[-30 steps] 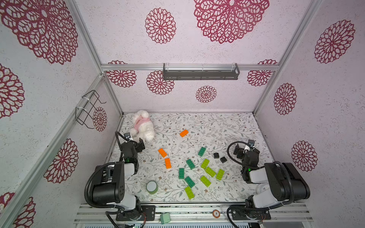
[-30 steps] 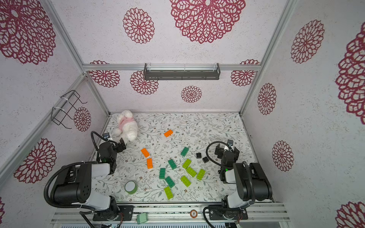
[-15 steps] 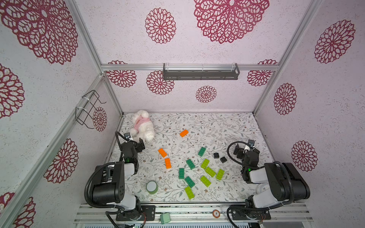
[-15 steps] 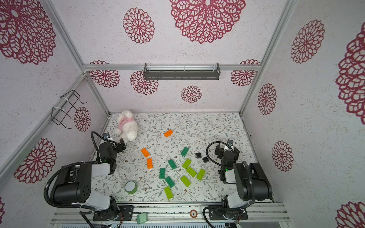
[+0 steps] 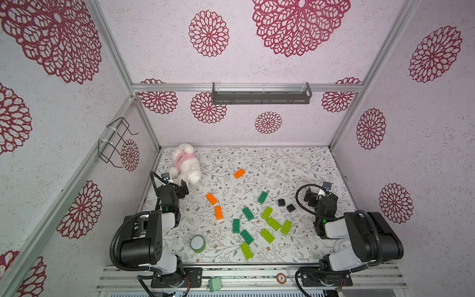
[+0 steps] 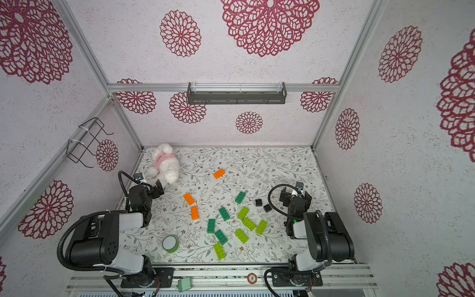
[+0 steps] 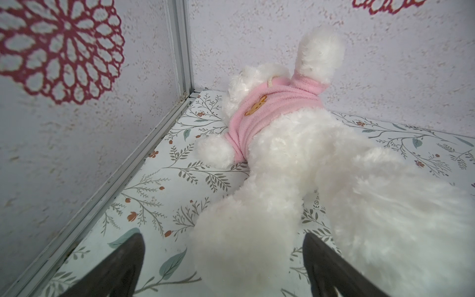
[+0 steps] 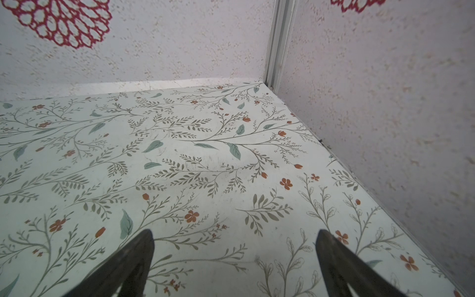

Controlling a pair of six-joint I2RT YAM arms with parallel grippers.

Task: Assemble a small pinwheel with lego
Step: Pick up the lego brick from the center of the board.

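Both arms wait at the edges of the floral tabletop (image 8: pixel 205 154) with the pinwheel not yet begun. All the lego lies loose, no brick joined to another. The left gripper (image 7: pixel 222 236) has its jaws spread wide and holds nothing. A leg of the white plush toy (image 7: pixel 282 154) in its pink sweater lies just ahead of them, and whether it touches cannot be told. The right gripper (image 8: pixel 235 231) is likewise spread and empty, low over bare table towards a far corner.

In both top views the bricks sit mid-table between the arms. Three orange bricks (image 5: pixel 218 213) lie nearer the left arm, one of them well apart toward the back. Four dark green bricks (image 5: pixel 248 214) and five lime green bricks (image 5: pixel 273 223) are jumbled near the front centre, and two black square bricks (image 5: pixel 281 202) lie nearest the right arm.

The step in hand looks like the first pick. It calls for an arm to swing inward off the wall and come down squarely across one brick — likely a black square for the hub — without nudging its close neighbours.

The dark grey wall shelf (image 5: pixel 261 93) and the black wire basket (image 5: pixel 113 141) show nothing inside. The mint-green box (image 5: pixel 214 284) on the front rail does not reveal its contents. A green tape roll (image 5: pixel 197 243) stands near the left arm's base.
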